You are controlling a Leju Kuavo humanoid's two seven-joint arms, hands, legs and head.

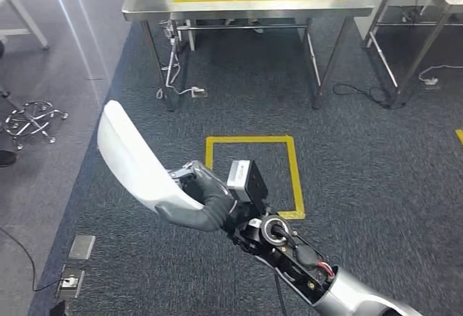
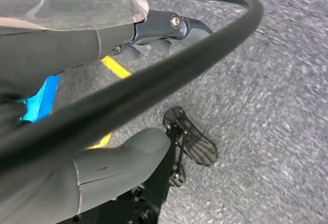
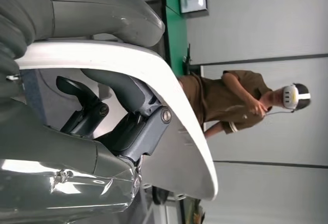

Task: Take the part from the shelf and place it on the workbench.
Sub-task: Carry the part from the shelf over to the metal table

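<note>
While the right hand clamps the white part, its long axis points toward ten o'clock; workbench lies at twelve o'clock, well apart. Left hand: fingers' state cannot be told.

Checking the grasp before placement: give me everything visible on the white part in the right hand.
The white part is a long, curved, shell-like panel, smooth and glossy like moulded plastic, with a rounded free end. The right hand holds it at one end, thumb on one face and dark fingers on the other. It juts up and left from the hand, above the dark carpet, touching nothing else. The steel workbench with yellow tape stands ahead, apart from it.
</note>
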